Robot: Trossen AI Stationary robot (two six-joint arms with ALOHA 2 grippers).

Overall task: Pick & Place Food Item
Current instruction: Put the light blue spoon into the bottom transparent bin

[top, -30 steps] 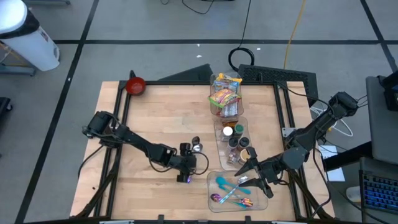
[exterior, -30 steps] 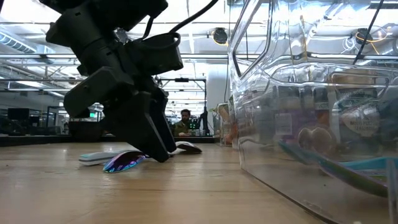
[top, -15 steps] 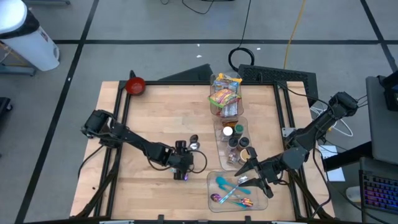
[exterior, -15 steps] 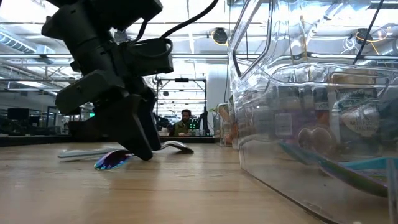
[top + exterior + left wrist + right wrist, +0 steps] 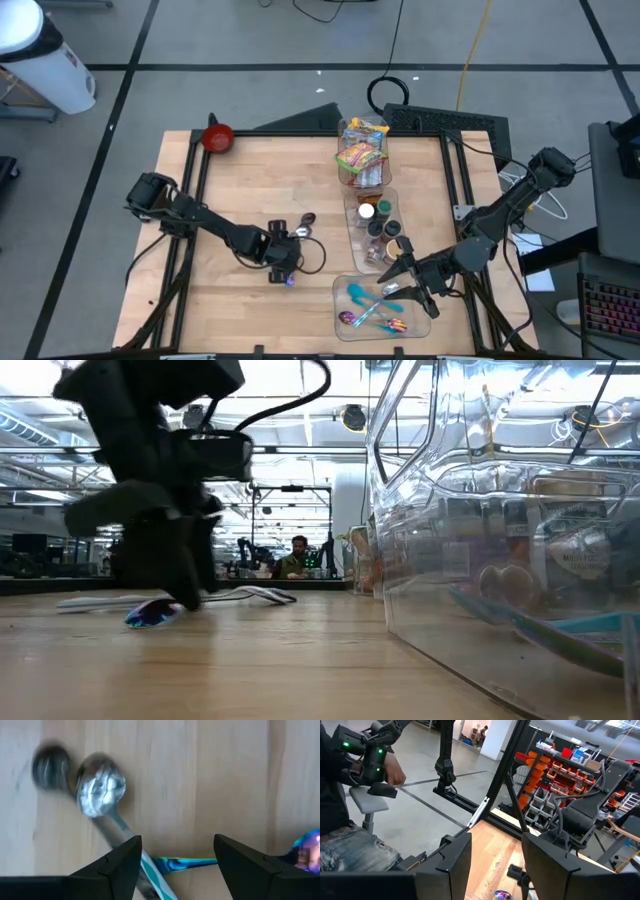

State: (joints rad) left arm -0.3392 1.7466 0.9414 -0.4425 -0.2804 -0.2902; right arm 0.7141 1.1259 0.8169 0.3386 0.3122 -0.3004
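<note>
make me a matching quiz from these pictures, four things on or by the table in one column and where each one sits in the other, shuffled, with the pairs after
Things
1. red bowl
2. snack packets
3. left pincer
4. right pincer

Places
A. over the clear bin of utensils, at the table's near edge
B. far left corner of the table
C. in the clear bin at the far edge, right of the middle
D. low over the bare wood near the middle, above loose spoons

Pairs: 1-B, 2-C, 3-D, 4-A
</note>
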